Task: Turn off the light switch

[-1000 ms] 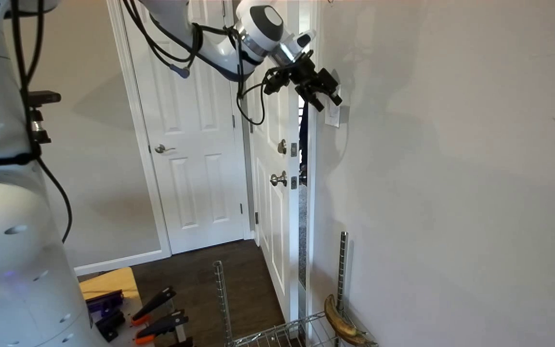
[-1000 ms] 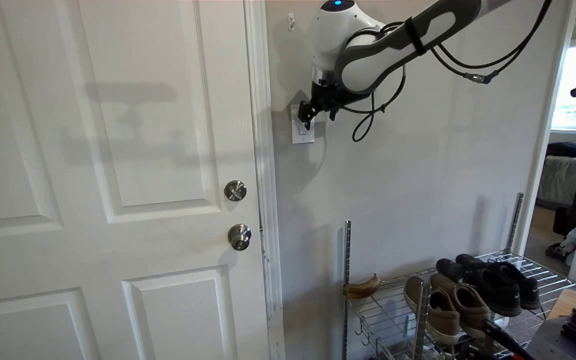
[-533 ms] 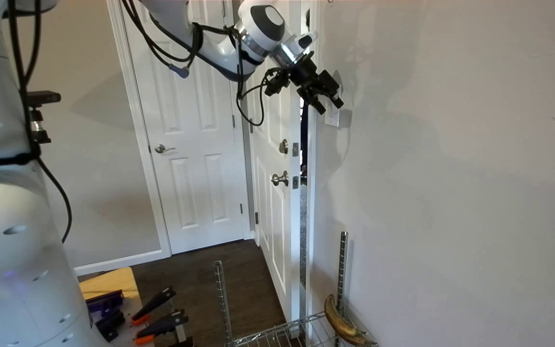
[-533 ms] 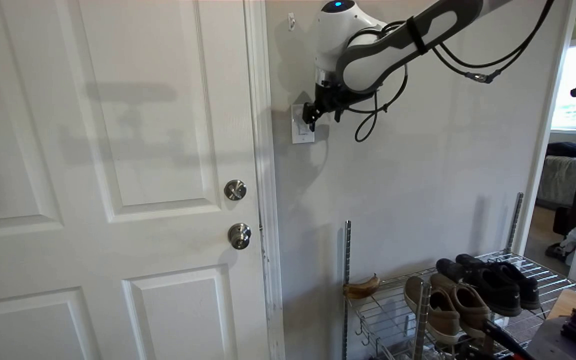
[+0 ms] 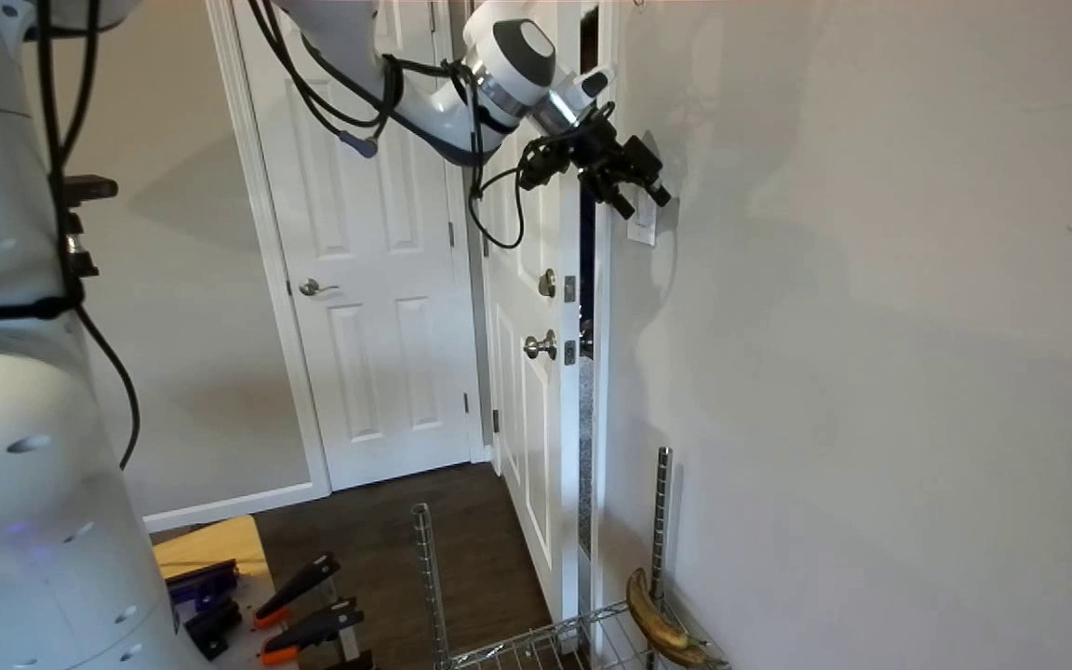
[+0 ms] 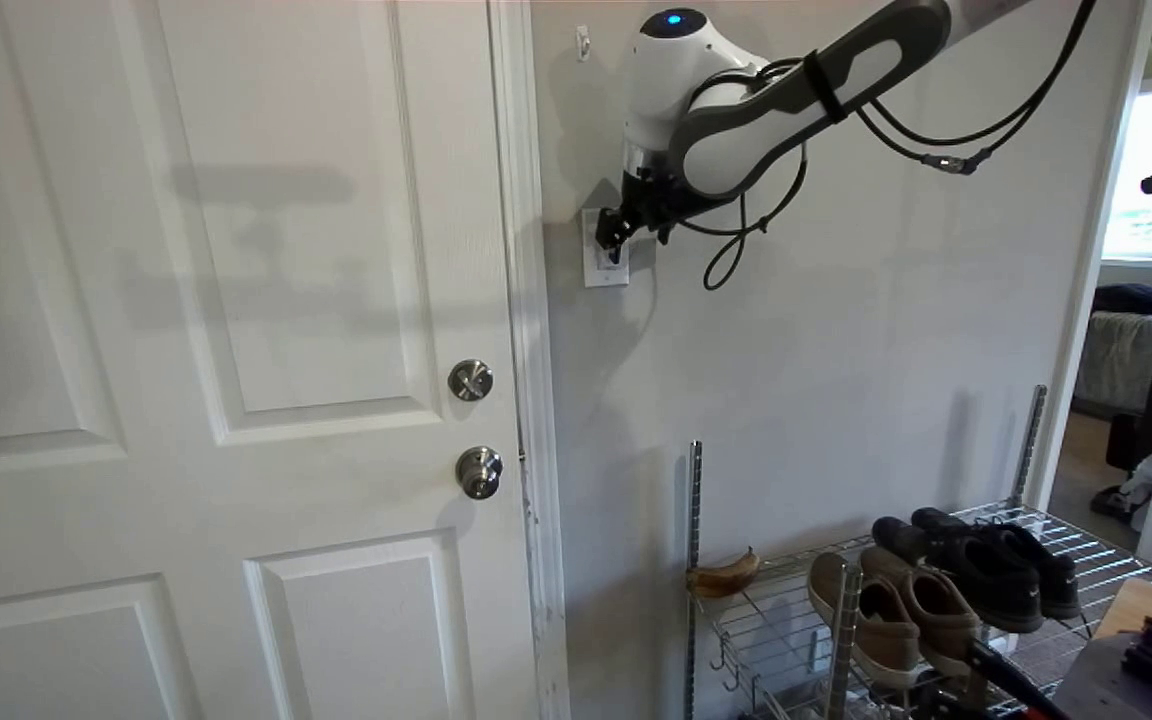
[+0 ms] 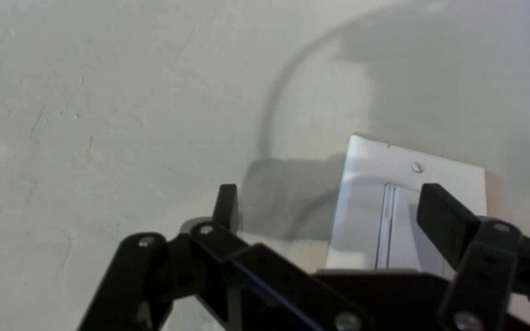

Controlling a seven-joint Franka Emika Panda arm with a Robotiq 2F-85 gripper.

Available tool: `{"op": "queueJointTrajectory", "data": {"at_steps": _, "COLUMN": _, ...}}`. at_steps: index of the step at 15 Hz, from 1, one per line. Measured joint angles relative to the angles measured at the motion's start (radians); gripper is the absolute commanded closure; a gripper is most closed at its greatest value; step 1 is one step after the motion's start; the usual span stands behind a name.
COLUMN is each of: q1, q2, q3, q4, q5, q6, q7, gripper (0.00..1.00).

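The light switch (image 5: 643,229) is a white upright plate on the grey wall beside the door frame. It also shows, partly covered by the gripper, in an exterior view (image 6: 595,268). In the wrist view the plate (image 7: 361,202) is at lower right, with a screw near its top and a tall rocker. My gripper (image 7: 329,195) is open and empty. Its right finger is over the rocker and casts a shadow on it; its left finger is off the plate, over bare wall. The gripper also shows in both exterior views (image 5: 646,205) (image 6: 639,247). I cannot tell whether a finger touches the switch.
A white door (image 6: 316,300) with metal knobs is next to the switch. Below stands a wire rack (image 6: 761,640) with upright posts (image 5: 663,512), holding a banana (image 6: 724,576) and several shoes (image 6: 976,590). A cable hangs in a loop from the arm.
The gripper has shifted slightly closer to the wall and the door side in the last half second. The forearm has lowered a little. The fingers look open throughout.
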Motion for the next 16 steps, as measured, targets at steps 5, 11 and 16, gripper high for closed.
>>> {"op": "queueJointTrajectory", "data": {"at_steps": 5, "q1": 0.001, "q2": 0.018, "q3": -0.01, "q4": 0.025, "q5": -0.066, "q6": 0.012, "q7": 0.0, "gripper": 0.0}}
{"op": "queueJointTrajectory", "data": {"at_steps": 11, "q1": 0.0, "q2": 0.063, "q3": -0.012, "q4": 0.035, "q5": -0.029, "q6": 0.016, "q7": 0.0, "gripper": 0.0}}
{"op": "queueJointTrajectory", "data": {"at_steps": 16, "q1": 0.001, "q2": 0.066, "q3": -0.014, "q4": 0.035, "q5": -0.016, "q6": 0.017, "q7": 0.0, "gripper": 0.0}}
